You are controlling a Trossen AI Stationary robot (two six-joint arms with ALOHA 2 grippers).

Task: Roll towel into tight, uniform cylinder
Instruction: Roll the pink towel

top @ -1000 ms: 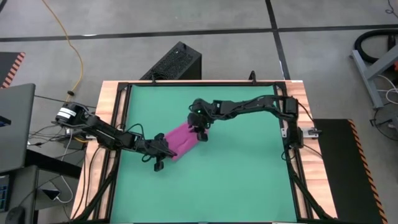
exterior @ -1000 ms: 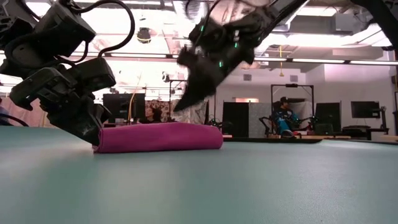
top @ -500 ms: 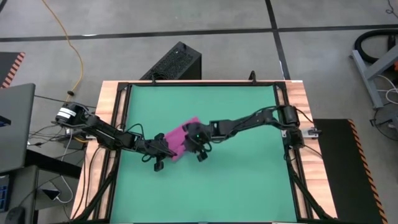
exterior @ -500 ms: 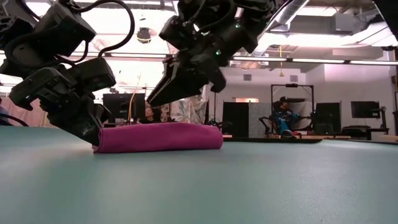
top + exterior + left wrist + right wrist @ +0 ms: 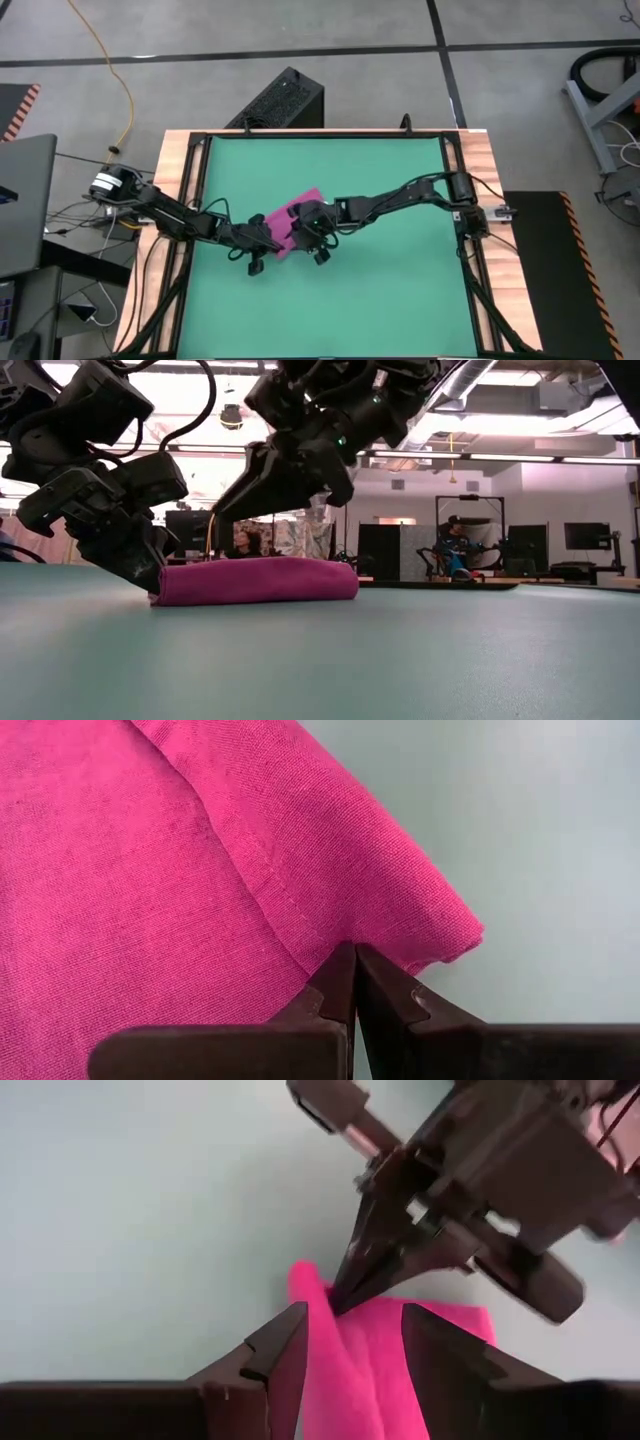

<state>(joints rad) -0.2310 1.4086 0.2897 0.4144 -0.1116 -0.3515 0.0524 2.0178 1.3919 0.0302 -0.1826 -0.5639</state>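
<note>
1. Green mat (image 5: 400,290) covers the wood-framed table; a workshop with desks, monitors and seated people shows beyond it in the low view.
2. Left of the towel (image 5: 288,222), the left gripper (image 5: 354,960) has its fingers clenched on the cloth's corner, pinning it to the mat.
3. On the mat's middle lies the towel, folded flat (not yet a cylinder).
4. Right of that corner, the right gripper (image 5: 350,1342) hangs above the towel, fingers parted in the air, holding nothing.
5. Judgement: take the edge evenly, roll tightly against the pinned corner.
</note>
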